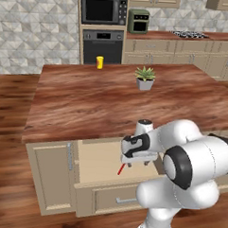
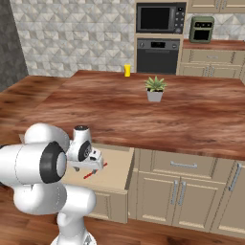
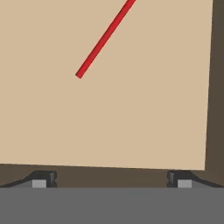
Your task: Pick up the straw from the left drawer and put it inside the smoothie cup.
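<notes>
The left drawer (image 1: 97,160) (image 2: 117,174) stands pulled out from under the island top, and its light tan floor (image 3: 144,100) shows in the hand view. On that floor lies the red straw (image 1: 121,169) (image 2: 94,171) (image 3: 105,38), flat and slanted. My gripper (image 1: 138,160) (image 2: 90,165) (image 3: 111,179) hangs over the drawer just above the straw, open, its fingertips (image 3: 43,178) far apart with nothing between them. The yellow smoothie cup (image 1: 99,62) (image 2: 127,70) stands upright at the far edge of the island top.
A potted plant (image 1: 145,77) (image 2: 155,89) in a grey-white pot sits mid-counter on the wooden island top (image 1: 111,104). Oven and microwave (image 1: 104,9) stand against the back wall. A closed drawer above a pair of cupboard doors, all with silver handles (image 2: 184,165), lies to the right of the open drawer.
</notes>
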You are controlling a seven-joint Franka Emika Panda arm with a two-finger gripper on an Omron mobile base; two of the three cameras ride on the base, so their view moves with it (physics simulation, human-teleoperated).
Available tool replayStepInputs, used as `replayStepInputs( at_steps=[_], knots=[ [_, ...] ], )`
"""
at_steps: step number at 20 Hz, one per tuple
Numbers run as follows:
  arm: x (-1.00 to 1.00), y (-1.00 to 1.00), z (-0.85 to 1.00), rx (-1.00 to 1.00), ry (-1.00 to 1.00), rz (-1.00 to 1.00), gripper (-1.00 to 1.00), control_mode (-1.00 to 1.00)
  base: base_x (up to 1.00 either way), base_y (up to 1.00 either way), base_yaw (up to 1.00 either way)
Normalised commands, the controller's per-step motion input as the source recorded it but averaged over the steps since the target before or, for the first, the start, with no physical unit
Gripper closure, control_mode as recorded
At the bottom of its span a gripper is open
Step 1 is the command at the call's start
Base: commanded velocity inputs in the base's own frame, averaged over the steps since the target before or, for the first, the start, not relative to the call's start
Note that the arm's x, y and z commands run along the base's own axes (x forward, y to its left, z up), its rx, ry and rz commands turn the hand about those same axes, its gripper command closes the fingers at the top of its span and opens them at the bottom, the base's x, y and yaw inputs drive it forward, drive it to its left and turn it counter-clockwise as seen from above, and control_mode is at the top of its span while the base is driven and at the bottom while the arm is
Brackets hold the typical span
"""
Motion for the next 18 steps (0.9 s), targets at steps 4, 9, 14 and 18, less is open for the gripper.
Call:
replayStepInputs(
  at_steps=[4,9,14,18],
  knots=[
    [0.49,0.08,0.0,0.0,-0.01,-0.01,-1.0,-1.0,0.0,0.0,0.0],
    [0.17,0.02,-0.02,0.0,-0.04,-0.02,-1.0,-1.0,0.0,0.0,0.0],
    [0.1,0.0,-0.13,0.0,-0.03,-0.04,-1.0,-1.0,0.0,0.0,0.0],
    [0.05,0.0,-0.25,0.0,-0.02,-0.05,-1.0,-1.0,0.0,0.0,0.0]
  ],
)
